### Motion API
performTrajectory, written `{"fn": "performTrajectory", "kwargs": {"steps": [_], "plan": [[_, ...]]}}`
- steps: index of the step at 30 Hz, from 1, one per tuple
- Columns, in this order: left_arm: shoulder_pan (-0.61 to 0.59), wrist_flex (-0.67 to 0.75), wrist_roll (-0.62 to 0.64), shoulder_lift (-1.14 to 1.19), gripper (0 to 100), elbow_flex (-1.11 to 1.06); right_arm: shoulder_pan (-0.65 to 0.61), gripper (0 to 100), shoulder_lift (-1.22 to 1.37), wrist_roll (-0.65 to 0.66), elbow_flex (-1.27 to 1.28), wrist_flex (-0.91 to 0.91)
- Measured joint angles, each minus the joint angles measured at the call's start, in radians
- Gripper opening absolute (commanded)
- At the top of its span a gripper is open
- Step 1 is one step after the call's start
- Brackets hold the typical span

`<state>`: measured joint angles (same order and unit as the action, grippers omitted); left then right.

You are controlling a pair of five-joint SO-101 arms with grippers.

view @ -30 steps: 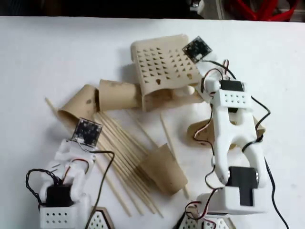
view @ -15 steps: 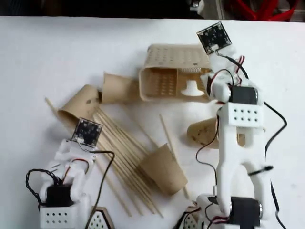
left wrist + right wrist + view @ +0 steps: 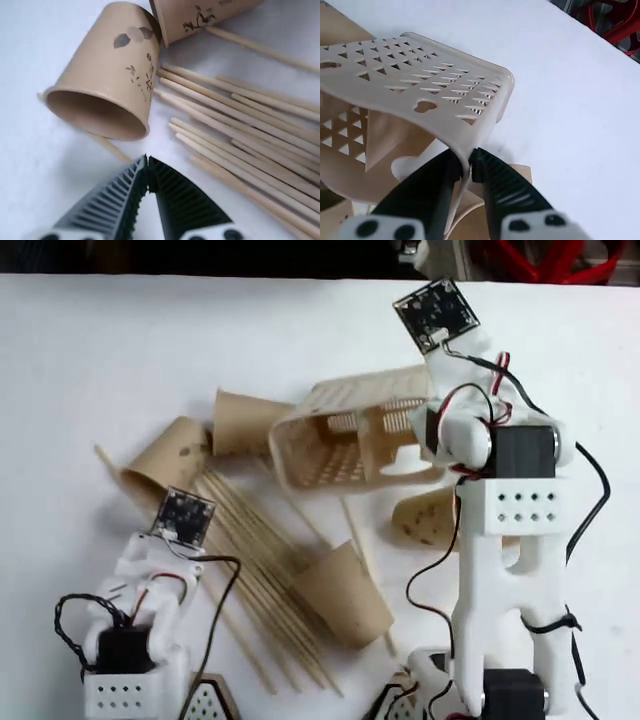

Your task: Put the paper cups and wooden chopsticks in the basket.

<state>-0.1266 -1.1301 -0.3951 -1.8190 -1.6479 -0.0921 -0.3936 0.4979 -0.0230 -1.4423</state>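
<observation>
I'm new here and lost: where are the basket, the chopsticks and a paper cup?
basket (image 3: 365,398): high view, perforated upper wall.
chopsticks (image 3: 240,130): left wrist view, middle of the bundle.
paper cup (image 3: 110,75): left wrist view, its side.

Left arm (image 3: 135,630) folded low and drawn back, left gripper (image 3: 148,167) closed; right arm (image 3: 510,540) stretched forward, right gripper (image 3: 465,160) pinching the basket (image 3: 420,85) wall.

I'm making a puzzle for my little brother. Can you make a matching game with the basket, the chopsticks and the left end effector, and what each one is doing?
Things:
1. basket
2. wooden chopsticks
3. left end effector

States:
A. shut, holding nothing
B. pinched at its wall by the right end effector
C. lying loose on the table

Pairs: 1-B, 2-C, 3-A.
</observation>
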Motion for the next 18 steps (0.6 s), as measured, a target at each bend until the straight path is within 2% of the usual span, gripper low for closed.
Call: {"fn": "performTrajectory", "kwargs": {"steps": [9, 13, 18], "plan": [[0.000, 0.017, 0.000, 0.002, 2, -0.006, 0.000, 1.9, 0.000, -0.101, -0.061, -0.129], [0.000, 0.017, 0.000, 0.002, 2, -0.006, 0.000, 1.9, 0.011, -0.117, -0.068, -0.130], [0.000, 0.017, 0.000, 0.002, 2, -0.006, 0.037, 2.2, 0.152, -0.157, -0.118, -0.114]]}}
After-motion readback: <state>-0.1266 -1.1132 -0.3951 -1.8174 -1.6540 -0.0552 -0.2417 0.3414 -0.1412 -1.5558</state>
